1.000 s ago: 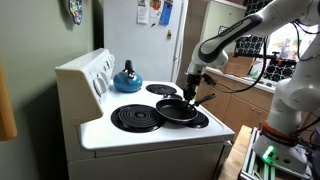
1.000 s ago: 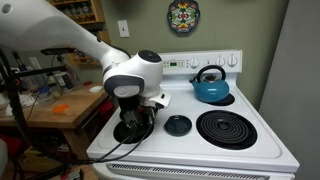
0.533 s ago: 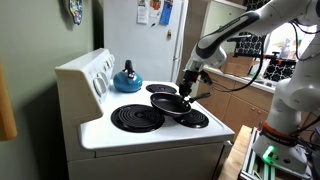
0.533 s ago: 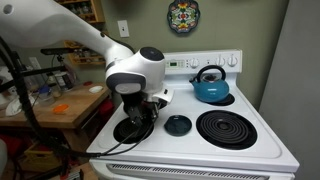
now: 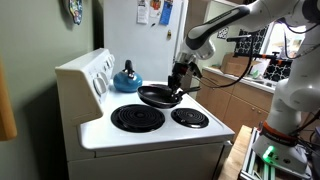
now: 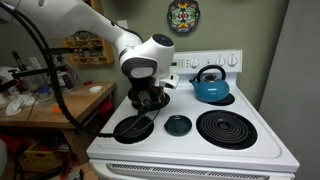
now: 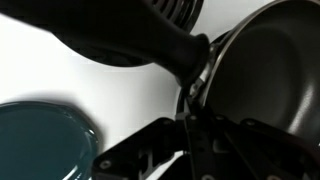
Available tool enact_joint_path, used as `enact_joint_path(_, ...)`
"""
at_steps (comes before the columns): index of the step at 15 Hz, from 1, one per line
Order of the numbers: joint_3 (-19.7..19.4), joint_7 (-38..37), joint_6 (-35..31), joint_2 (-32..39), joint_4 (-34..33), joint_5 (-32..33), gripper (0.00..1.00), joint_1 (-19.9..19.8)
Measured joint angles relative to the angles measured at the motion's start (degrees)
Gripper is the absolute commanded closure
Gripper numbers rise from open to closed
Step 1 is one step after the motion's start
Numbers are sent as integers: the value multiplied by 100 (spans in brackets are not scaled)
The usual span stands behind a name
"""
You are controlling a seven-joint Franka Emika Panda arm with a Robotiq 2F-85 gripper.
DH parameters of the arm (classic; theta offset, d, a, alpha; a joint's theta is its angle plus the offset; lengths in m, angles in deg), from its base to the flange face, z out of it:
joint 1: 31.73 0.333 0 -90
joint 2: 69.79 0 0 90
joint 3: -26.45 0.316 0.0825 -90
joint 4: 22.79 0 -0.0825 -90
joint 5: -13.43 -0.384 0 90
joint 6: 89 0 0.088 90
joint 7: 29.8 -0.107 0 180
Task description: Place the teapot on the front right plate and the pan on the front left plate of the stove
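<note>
one pan [image 5: 156, 96] hangs clear of the stove [image 5: 100, 135], held at its rim by the gripper [image 5: 177, 88], whose jaws are clamped onto it. in the wrist view the fingers [image 7: 200, 135] pinch the pan's edge right beside where what looks like its long handle [image 7: 130, 35] meets the bowl. in an exterior view the bowl reaches away from the gripper toward the teapot [image 5: 128, 75], which sits on a rear burner close to the back panel [image 5: 85, 75], near the pan but apart from it. the front left plate [image 5: 137, 118], the large coil, shows its whole spiral below the pan and nearer the camera, and a smaller coil [image 5: 190, 117] lies beside it, under the arm. a dark teal disc [image 6: 177, 125] rests on the stove top between the two front coils
</note>
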Motion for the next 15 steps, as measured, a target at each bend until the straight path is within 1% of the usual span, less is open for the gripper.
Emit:
enact_joint_path(2, 108, -298, 113, 251, -327, 204, 99, 20)
enact_joint_path(6, 293, -936, 166, 741, -854, 823, 99, 107)
enact_joint_path(10, 441, -1232, 166, 1195, -1290, 1211, 99, 230)
enact_joint_path(15, 458, -1242, 66, 1550, -1530, 1464, 99, 253)
